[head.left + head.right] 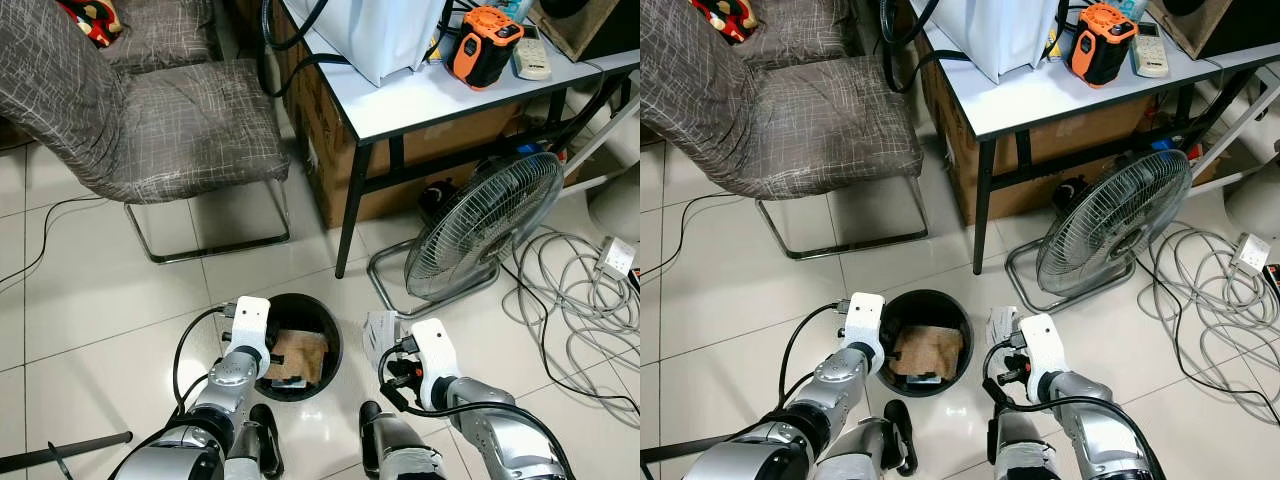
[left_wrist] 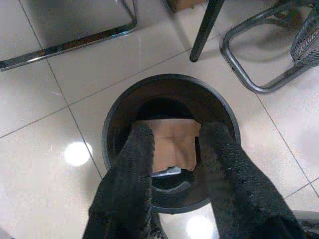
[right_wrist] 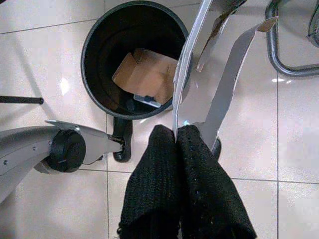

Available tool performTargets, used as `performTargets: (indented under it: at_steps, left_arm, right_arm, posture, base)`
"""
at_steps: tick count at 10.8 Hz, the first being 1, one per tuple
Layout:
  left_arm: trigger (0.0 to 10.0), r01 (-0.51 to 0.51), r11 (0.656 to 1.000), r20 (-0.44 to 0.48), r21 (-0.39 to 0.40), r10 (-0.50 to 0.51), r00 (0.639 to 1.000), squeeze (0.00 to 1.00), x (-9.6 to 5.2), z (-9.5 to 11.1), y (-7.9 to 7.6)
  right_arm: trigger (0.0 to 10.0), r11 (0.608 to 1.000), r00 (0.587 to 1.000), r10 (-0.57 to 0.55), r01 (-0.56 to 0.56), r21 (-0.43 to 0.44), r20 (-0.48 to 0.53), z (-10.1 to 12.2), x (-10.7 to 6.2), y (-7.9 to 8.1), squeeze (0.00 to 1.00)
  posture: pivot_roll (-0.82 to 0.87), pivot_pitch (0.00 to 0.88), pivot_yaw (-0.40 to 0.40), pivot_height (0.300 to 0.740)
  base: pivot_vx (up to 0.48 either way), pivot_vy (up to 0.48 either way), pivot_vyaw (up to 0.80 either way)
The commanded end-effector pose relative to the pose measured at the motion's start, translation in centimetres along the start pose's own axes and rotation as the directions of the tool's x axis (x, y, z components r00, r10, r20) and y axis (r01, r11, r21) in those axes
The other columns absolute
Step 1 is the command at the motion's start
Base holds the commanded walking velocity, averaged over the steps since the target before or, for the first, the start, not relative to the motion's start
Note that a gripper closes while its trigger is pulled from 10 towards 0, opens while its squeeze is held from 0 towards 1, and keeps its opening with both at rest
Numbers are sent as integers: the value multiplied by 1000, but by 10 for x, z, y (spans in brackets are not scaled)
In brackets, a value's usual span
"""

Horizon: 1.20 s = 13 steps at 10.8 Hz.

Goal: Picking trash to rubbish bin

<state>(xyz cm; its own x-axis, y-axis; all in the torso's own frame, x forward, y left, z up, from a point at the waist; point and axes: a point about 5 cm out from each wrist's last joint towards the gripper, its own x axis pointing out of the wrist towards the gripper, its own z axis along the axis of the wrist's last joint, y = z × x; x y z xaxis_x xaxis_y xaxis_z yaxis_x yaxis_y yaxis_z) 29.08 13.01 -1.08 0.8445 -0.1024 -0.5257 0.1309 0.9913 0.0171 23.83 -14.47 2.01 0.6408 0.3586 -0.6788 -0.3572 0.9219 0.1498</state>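
A round black rubbish bin (image 1: 325, 325) stands on the tiled floor just ahead of me, with a piece of brown cardboard (image 1: 298, 352) lying inside it. In the left wrist view my left gripper (image 2: 172, 134) hangs open directly over the bin (image 2: 112, 124), nothing between its fingers (image 2: 134, 164). My right gripper (image 3: 177, 132) is shut on a torn silvery-white wrapper (image 3: 227, 84), held just to the right of the bin's rim. That wrapper (image 1: 380, 327) shows in front of my right wrist in the left eye view.
A floor fan (image 1: 485, 225) stands close on the right, with loose cables (image 1: 580, 290) to the right of it. A white table (image 1: 400, 100) with black legs and a cardboard box (image 1: 325, 140) under it is ahead. A grey chair (image 1: 170, 120) sits at the left. A black rod (image 1: 60, 452) lies near my left side.
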Motion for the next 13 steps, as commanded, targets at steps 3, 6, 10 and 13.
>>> performTargets:
  at_steps: [3, 6, 10, 13]
  left_arm:
    - [10000, 6, 1000, -28, -28, -7, 1000, 1000, -3, -11, 3]
    - [10000, 39, 997, -3, -69, -40, 999, 1000, -11, -21, 24]
    - [10000, 305, 951, -11, -46, -306, 952, 1000, -38, -52, 31]
    - [10000, 470, 883, -19, -25, -470, 882, 1000, -58, -53, 32]
  right_arm:
    - [10000, 1000, 1000, 16, -15, 12, -19, -3, 5, 3, 0]
    - [10000, 999, 999, 45, -45, -10, -28, 3, 18, 3, 0]
    - [10000, 997, 997, 66, -67, -23, -28, 9, 31, 2, 0]
    - [10000, 998, 998, 61, -62, -26, -31, 7, 34, -4, 0]
  posture:
    - [-291, 304, 11, 740]
    - [-214, 309, 18, 740]
    - [-130, 309, 29, 740]
    - [-119, 305, 36, 740]
  base:
    - [0, 0, 0]
    - [0, 0, 0]
    - [0, 0, 0]
    - [0, 0, 0]
